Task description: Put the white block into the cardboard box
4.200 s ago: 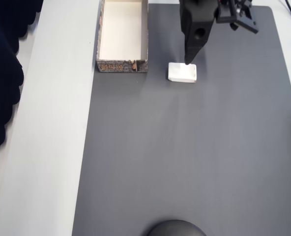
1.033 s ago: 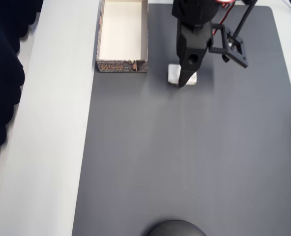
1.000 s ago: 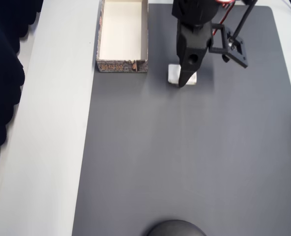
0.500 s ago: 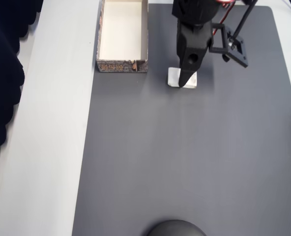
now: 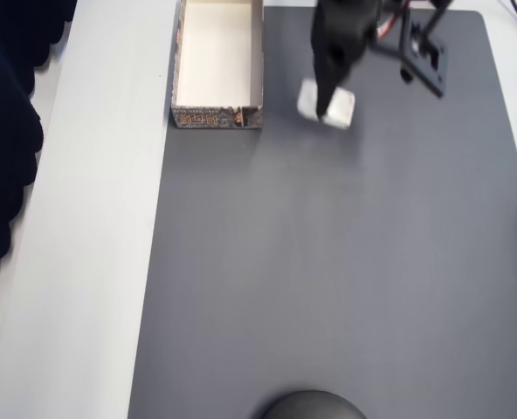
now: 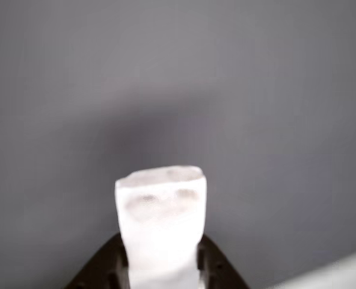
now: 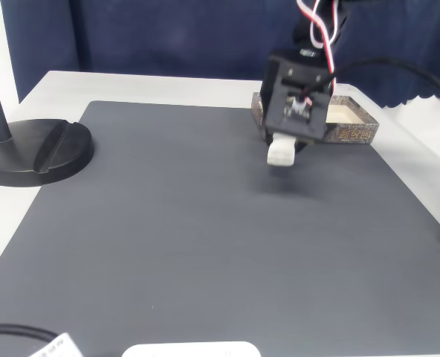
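My gripper (image 5: 328, 100) is shut on the white block (image 5: 340, 106), which hangs lifted off the dark grey mat. In the wrist view the block (image 6: 162, 223) stands upright between the two dark fingers (image 6: 115, 265), with bare mat beneath it. The fixed view shows the block (image 7: 281, 152) hanging below the gripper (image 7: 285, 146), clear of the mat. The cardboard box (image 5: 218, 116) sits just left of the gripper in the overhead view, lidless, with a cream inside and a patterned brown outer wall. In the fixed view the box (image 7: 354, 132) lies behind and right of the arm.
The grey mat (image 5: 328, 279) covers most of the white table (image 5: 93, 244). A black round stand base (image 7: 34, 149) sits at the left in the fixed view. A white object (image 7: 190, 349) lies at the near edge.
The gripper has closed on the white block and lifted it off the mat, pulling it slightly toward the top of the overhead view. The box has not moved.
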